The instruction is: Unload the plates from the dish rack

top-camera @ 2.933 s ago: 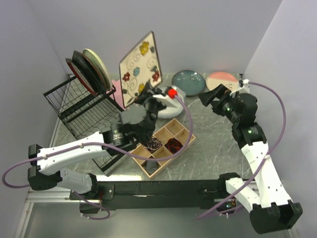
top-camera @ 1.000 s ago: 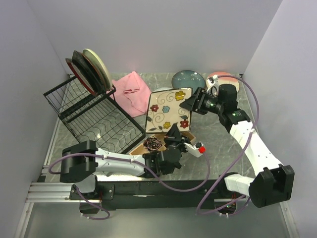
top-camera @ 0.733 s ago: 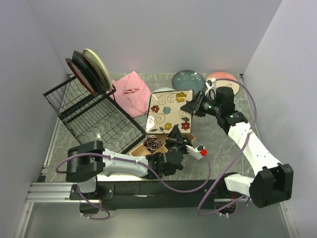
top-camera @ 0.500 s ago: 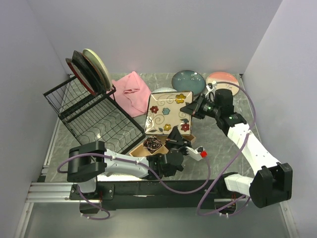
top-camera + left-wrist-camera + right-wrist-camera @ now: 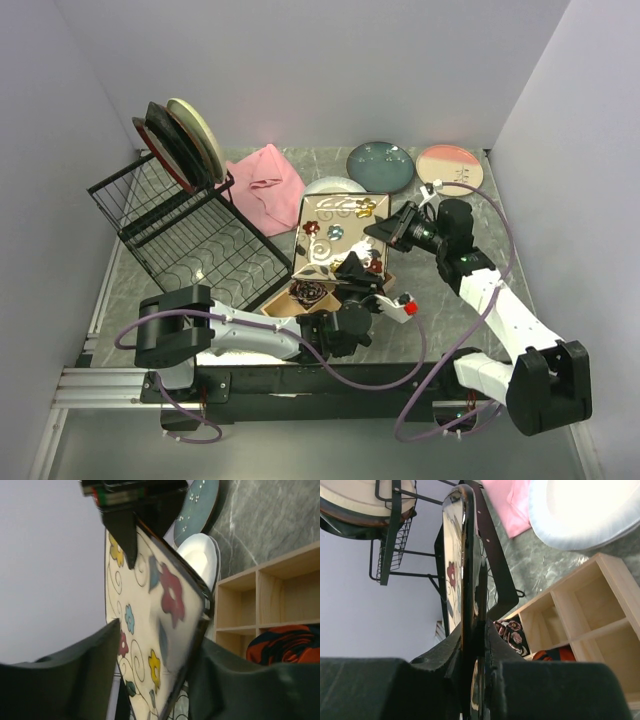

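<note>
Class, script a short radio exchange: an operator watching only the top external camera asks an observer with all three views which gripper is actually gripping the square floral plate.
Operator: I only have the top view. Is the right gripper clamped on the square floral plate?
Observer: Yes. The right wrist view shows the plate edge-on, with one finger pressed against each face.
Operator: Does the left gripper grip it too?
Observer: No. In the left wrist view its fingers stand wide apart on either side of the plate's edge, jaws open.
</note>
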